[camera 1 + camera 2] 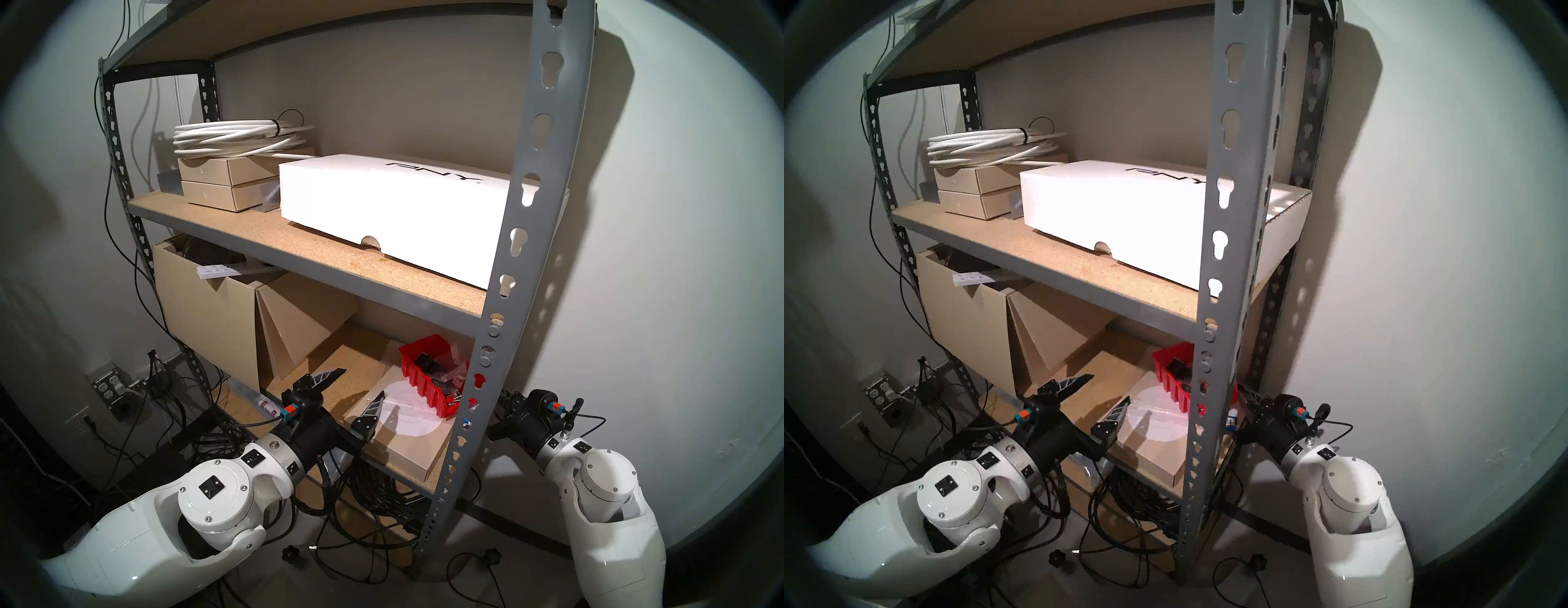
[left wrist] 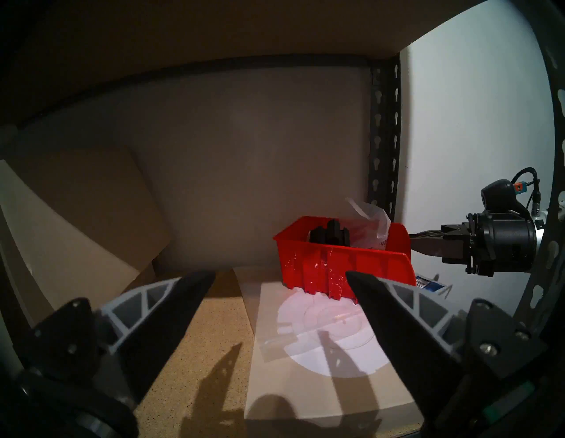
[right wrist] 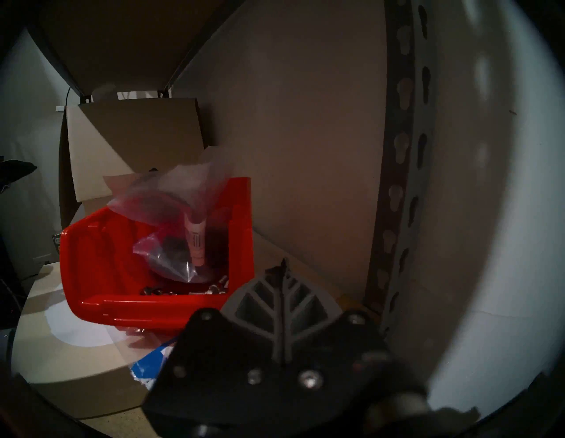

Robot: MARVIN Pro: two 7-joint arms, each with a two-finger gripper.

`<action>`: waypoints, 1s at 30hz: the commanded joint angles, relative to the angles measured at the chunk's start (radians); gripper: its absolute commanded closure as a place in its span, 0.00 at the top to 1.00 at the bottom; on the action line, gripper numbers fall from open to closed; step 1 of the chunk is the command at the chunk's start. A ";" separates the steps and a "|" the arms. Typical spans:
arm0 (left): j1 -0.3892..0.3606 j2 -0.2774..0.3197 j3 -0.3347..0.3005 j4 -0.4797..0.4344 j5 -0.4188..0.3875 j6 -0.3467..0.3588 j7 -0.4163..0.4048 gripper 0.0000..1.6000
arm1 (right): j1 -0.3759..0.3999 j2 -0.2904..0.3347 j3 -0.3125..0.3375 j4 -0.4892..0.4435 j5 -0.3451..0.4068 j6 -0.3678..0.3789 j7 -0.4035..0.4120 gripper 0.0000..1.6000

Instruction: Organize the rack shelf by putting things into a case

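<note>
Only partly is the red bin (image 1: 428, 382) seen from the head views: the front grey upright (image 1: 509, 271) of the rack shelf cuts across its right end, and the right pincer is hidden behind that upright. In the left wrist view the whole bin (image 2: 345, 266) is shown, resting on a flat tan cardboard box (image 2: 308, 376) with a white round label, on the lower particleboard shelf board (image 2: 195, 345). The black ridged block (image 2: 330, 234) is seen standing inside the bin, toward its left half, with the clear plastic bag (image 2: 370, 224) rising above the rim at the right end. Only in the right wrist view is the bag's content made out: the bag (image 3: 171, 220) with dark small parts and a white label, plus loose small metal pieces on the bin floor (image 3: 183, 290). A blue-and-white packet (image 3: 149, 364) is seen just beside the bin's front lip.

The left pincer (image 2: 281, 278) is spread wide, nothing between its fingers (image 2: 171, 318), held in front of the bin and apart from it. The right pincer (image 3: 282, 266) is pressed together, fingers meeting edge to edge, nothing clamped; in the left wrist view its tip (image 2: 415, 246) is seen at the bin's right end wall, whether touching cannot be told.
</note>
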 commanded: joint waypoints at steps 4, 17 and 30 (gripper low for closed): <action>-0.001 0.003 -0.003 -0.017 0.003 -0.004 -0.001 1.00 | -0.038 0.001 0.005 -0.064 0.019 0.000 0.023 0.00; -0.001 0.003 -0.003 -0.017 0.002 -0.004 -0.001 1.00 | -0.064 0.002 0.005 -0.079 0.039 -0.006 0.059 0.00; -0.002 0.003 -0.003 -0.017 0.002 -0.004 -0.001 1.00 | -0.068 0.007 -0.027 -0.101 0.029 -0.003 0.094 0.00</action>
